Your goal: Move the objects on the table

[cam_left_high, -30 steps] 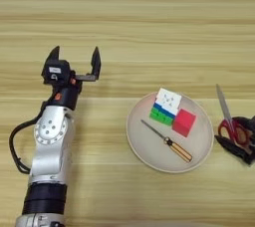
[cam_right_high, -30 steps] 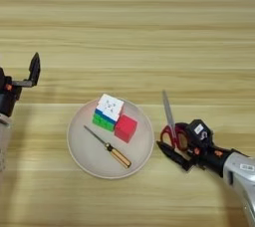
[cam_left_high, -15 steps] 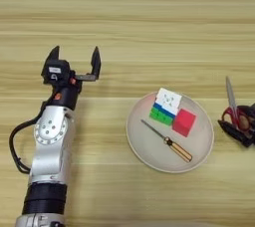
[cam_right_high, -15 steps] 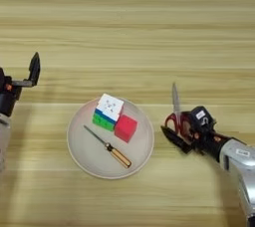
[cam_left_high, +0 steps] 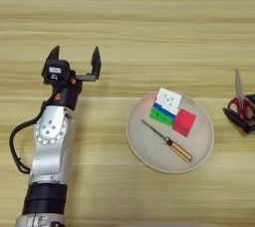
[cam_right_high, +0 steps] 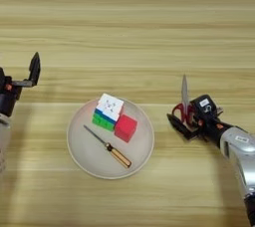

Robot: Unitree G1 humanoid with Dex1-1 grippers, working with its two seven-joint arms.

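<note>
Scissors (cam_right_high: 184, 105) at right gripper (cam_right_high: 187, 121), beside plate (cam_right_high: 79, 151).

Puzzle cube (cam_right_high: 109, 108), block (cam_right_high: 125, 128), screwdriver (cam_right_high: 108, 146) on plate (cam_right_high: 80, 149); scissors (cam_right_high: 184, 104) right.

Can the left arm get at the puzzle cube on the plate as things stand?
Probably yes. The left gripper stands open over bare table, left of the plate; nothing lies between it and the puzzle cube, which sits uncovered beside a red block and screwdriver.
</note>
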